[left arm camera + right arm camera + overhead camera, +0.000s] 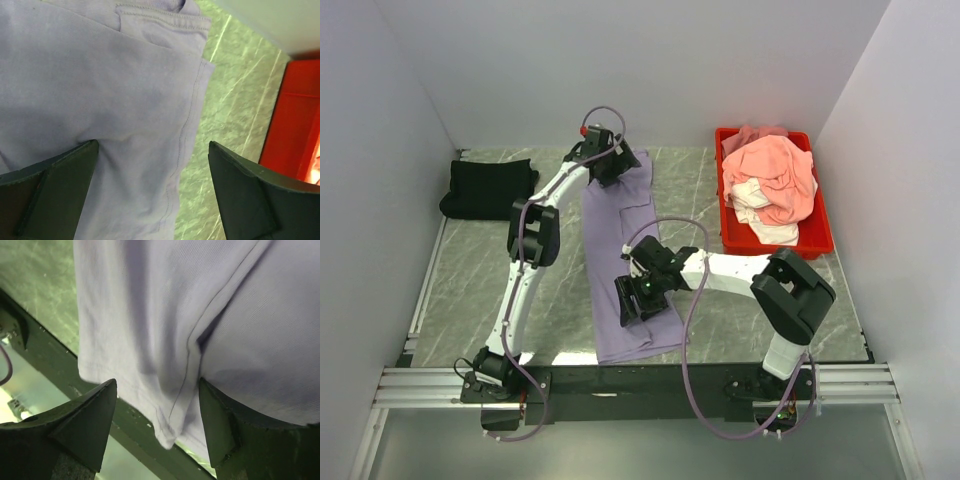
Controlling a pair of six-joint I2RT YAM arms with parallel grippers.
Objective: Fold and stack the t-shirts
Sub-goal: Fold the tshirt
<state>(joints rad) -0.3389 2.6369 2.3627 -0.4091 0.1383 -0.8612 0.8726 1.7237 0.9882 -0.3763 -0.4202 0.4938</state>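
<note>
Containers: one red tray [825,243] stands at the upper right of the top view, on the table [470,290]. It holds at least three crumpled shirts. A dusky pink shirt lies at the upper rim, and a coral pink one lies on top and fills most of the tray. The white shirt [767,230] shows beneath it at the lower left of the tray. In the left wrist view, a corner of the tray [290,115] appears at the right edge.

Other shirts: the black shirt [488,188] lies folded in a compact bundle at the upper left of the table, right beside the left arm's elbow. The lavender shirt [625,250] lies flat as a long narrow strip down the centre of the frame, from the upper middle to the table's near edge.

Left arm: it rises from its base at lower left, bends at the elbow, and ends at the top end of the lavender strip. The left gripper [610,165] points down over the cloth with its fingers [55,190] spread wide. One finger is over the shirt [100,100] and the other near its seamed edge, beside bare table [235,90]. Nothing is clamped.

Right arm: from its base at lower right, the forearm reaches left across the frame to the lower part of the strip. The right gripper [642,298] points down with its fingers [80,425] apart. A raised seam ridge of the shirt [225,315] sits between them, near the hem corner. The fingers are not closed on it. Contact with the cloth cannot be confirmed.
</note>
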